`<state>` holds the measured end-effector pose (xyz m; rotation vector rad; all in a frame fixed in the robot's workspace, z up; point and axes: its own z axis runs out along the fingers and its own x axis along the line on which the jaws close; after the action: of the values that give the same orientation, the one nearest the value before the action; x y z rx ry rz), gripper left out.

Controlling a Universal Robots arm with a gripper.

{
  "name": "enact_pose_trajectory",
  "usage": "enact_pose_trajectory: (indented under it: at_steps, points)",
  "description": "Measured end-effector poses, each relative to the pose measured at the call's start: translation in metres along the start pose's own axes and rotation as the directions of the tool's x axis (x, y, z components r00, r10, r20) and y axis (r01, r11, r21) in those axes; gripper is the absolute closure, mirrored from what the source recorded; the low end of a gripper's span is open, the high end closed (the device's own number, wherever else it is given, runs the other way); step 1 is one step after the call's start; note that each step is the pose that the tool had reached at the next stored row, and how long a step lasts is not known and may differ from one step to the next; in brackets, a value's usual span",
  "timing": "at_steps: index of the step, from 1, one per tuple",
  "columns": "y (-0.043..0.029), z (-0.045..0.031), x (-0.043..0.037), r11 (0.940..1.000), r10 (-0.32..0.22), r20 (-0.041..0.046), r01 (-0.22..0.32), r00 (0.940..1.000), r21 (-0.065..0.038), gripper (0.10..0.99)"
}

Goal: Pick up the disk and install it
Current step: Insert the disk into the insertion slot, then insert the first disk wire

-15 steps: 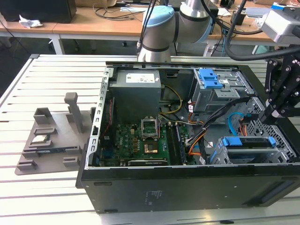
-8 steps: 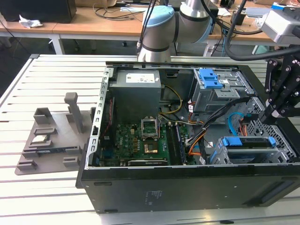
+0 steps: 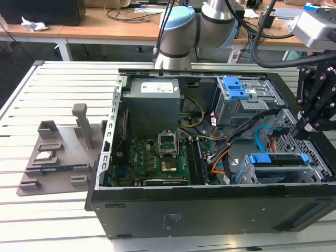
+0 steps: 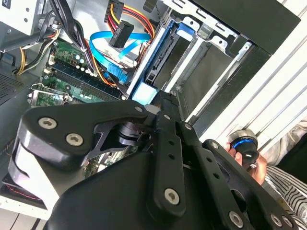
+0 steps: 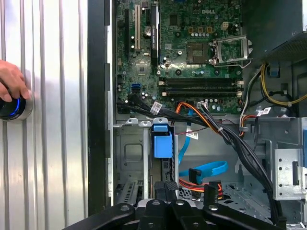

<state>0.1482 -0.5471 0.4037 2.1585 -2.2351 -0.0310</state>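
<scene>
Inside the open black computer case point(image 3: 210, 210) on the slatted metal counter point(image 3: 58, 84), the silver hard disk in its bright blue plastic carrier point(image 3: 278, 159) is seen seated edge-up in the drive cage at the exterior view's right. Its blue carrier end point(image 5: 162, 143) is seen in the first wrist view, just beside blue ribbon cables point(image 5: 206, 170). The black claw point(image 3: 310, 123) is held just above the case's right end, near the disk; whether its fingers are apart or together cannot be told. A person's hand point(image 5: 12, 81) is rested on a round blue-lit button point(image 5: 12, 108) on the counter, outside the case.
</scene>
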Motion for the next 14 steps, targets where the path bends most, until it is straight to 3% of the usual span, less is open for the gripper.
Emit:
enact_pose_trajectory:
  at_steps: [3,7,14]
  points:
    - [0.0000,0.0000,0.0000,1.0000,0.000,0.0000,0.000,1.0000,0.000,0.980]
    - [-0.0058,-0.0001,-0.0008,1.0000,0.000,-0.0007,0.000,1.0000,0.000,0.980]
    - [-0.0230,-0.0008,-0.0034,1.0000,0.000,-0.0013,0.000,1.0000,0.000,0.980]
